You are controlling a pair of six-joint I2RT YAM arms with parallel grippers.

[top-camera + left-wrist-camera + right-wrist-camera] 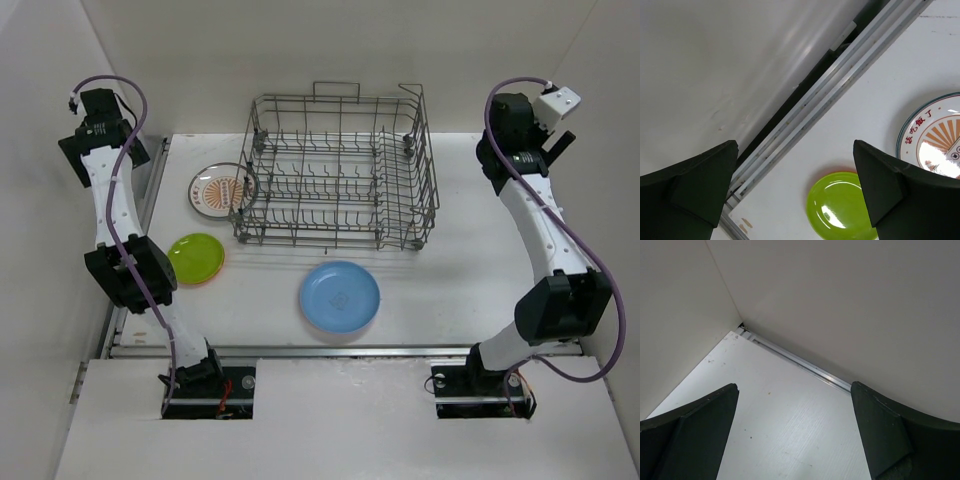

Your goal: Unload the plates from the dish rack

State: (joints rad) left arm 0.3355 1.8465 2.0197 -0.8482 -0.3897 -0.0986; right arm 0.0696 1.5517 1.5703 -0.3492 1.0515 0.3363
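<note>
Shows the dish rack (340,175) from above at the middle of the table (470,260), wire tines upright, no plate visible between them.

Finds the plates outside it instead:
- A white plate with an orange sunburst (216,188), flat against the rack's left end (rim seemingly meeting the rack's corner, perhaps tucked just under it).
- A lime-green plate (196,256), in front of and left of the rack, with an orange edge (837,171) peeking out beneath. Likely a second plate, stacked to save room.
- A light blue plate (340,295), flat just in front of the rack's near side. Cannot rule out more plates under this one.

Places the left gripper (795,160) well left of the rack, raised, jaws spread wide with nothing between them, looking down on the green and sunburst plates. Places the right gripper (792,400) well right of the rack, likewise spread and holding nothing, facing a corner of wall (840,300) and table.

Reads as unloading at or near its end, both arms parked wide of the rack, probably to keep the overhead view unobstructed. Calls for a check of the tines before any further reach.
</note>
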